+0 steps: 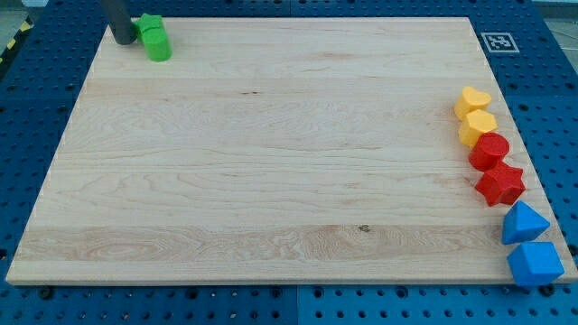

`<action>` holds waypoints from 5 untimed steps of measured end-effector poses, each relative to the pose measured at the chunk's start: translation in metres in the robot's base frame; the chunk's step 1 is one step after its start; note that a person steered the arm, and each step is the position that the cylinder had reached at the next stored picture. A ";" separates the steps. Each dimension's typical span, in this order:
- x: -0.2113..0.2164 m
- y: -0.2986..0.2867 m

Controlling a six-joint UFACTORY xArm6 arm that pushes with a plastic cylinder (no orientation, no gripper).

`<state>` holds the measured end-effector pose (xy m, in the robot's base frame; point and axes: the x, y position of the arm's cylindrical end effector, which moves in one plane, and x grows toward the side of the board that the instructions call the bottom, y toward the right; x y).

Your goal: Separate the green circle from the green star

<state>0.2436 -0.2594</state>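
Two green blocks sit touching at the view's top left corner of the wooden board (271, 144). The upper one is the green star (149, 24). The lower one is the green circle (158, 43). My tip (124, 40) stands just to the left of the pair, close beside the green star and green circle, near the board's top edge. Whether the tip touches them I cannot tell.
Along the view's right edge stand a yellow heart (471, 100), a yellow block (477, 126), a red block (489, 150), a red star (499, 183), a blue triangle-like block (523, 222) and a blue block (535, 263). A marker tag (498, 41) lies off the top right corner.
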 end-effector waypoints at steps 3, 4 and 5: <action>0.019 0.058; 0.040 0.059; 0.043 0.062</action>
